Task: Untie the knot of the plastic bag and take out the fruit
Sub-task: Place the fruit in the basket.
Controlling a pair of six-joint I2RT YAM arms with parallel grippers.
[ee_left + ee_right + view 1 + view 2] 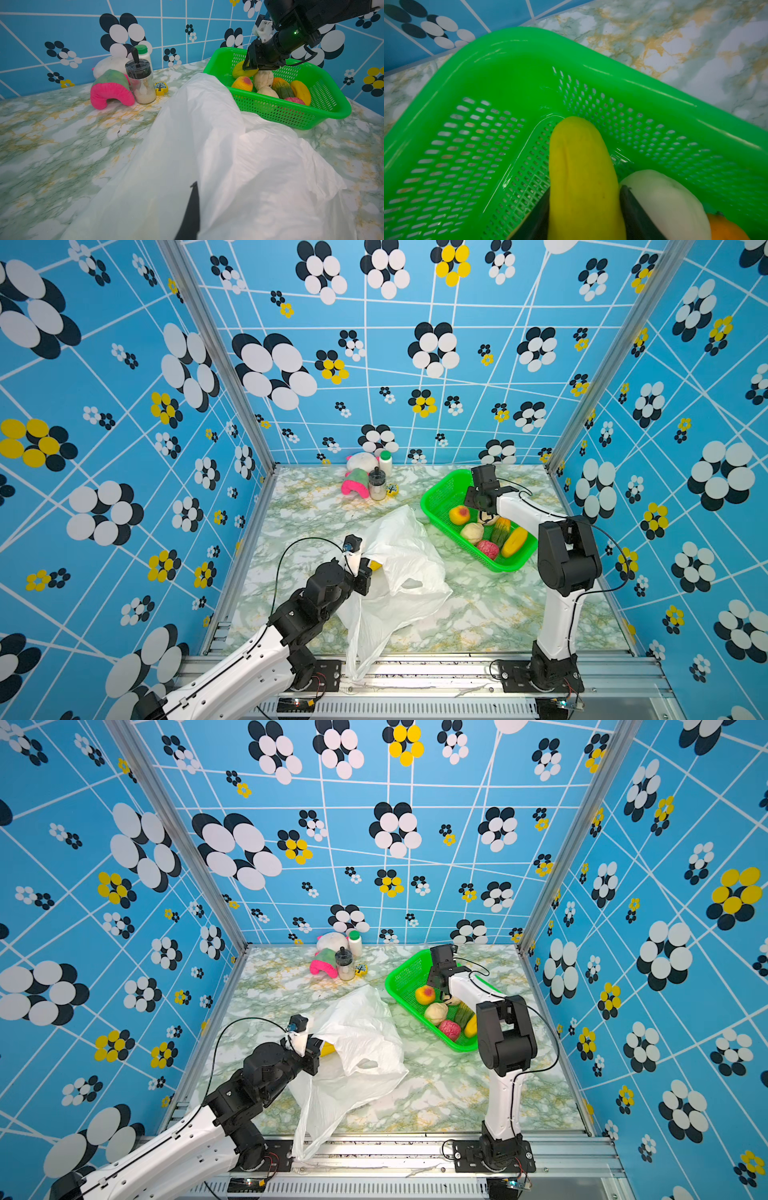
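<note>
- Left gripper (194,186) first: its jaws are pinched fully together on the film of the plastic bag (399,556), holding one fold up off the desk (478,614).
- One bag only, slack and crumpled in the middle of the desk. One handle loop (357,655) trails over the front rail (415,670).
- One yellow fruit (376,565) peeks out of the bag, right beside those jaws.
- Over to the right gripper (585,187), down inside the one green basket (436,487). A jaw sits against each flank of a yellow mango (579,155). Squeezing it or just bracketing it? Cannot tell.
- Basket count is seven fruits:
  - that mango between the jaws
  - a second yellow mango (514,541)
  - one peach (459,514)
  - two cream pears (263,79)
  - one green-orange fruit (500,531)
  - one red bumpy ball (487,549)
- Add the one at the bag and that's eight fruits in view.
- By the back wall, well apart from both arms, four things are huddled close together:
  - one pink-and-white plush toy (357,481)
  - one clear jar (377,486) with a black lid
  - one white bottle (385,463) with a green cap
  - one small yellow tile (392,489)
</note>
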